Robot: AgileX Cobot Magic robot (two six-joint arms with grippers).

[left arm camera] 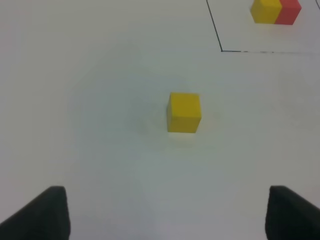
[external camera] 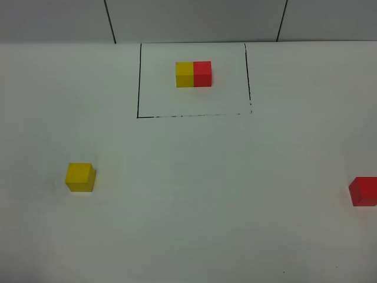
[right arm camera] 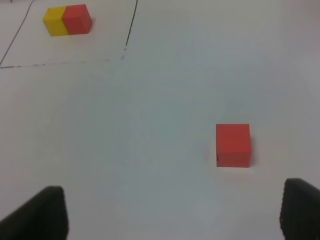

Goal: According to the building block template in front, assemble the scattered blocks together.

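A white table [external camera: 206,224] fills the high view. At the far side, in the middle, sits the building block template [external camera: 193,74]. It is a yellow block and a red block pushed tight together, yellow on the left and red on the right. A thin black line [external camera: 139,82] runs around them on the left, the right and the near side. The near line looks broken into little dashes.

The yellow cube [external camera: 79,177] sits alone on the left part of the table, nearer than the template and well apart from it. The red cube [external camera: 363,191] sits alone far to the right, cut off a bit by the edge of the high view. The two loose cubes are well apart from each other. Both lie flat on the table.

In the left wrist view, the left gripper [left arm camera: 165,202] shows two dark fingers, spread wide apart. The yellow cube [left arm camera: 184,112] lies on the table ahead of them, about in line with the gap, and touches neither finger. The template [left arm camera: 276,11] shows farther off at a corner of that view.

In the right wrist view, the right gripper [right arm camera: 172,200] also has its two dark fingers spread wide apart. The red cube [right arm camera: 233,145] lies ahead, closer to one finger than the other, and touches neither. The template [right arm camera: 67,20] shows far off there too.
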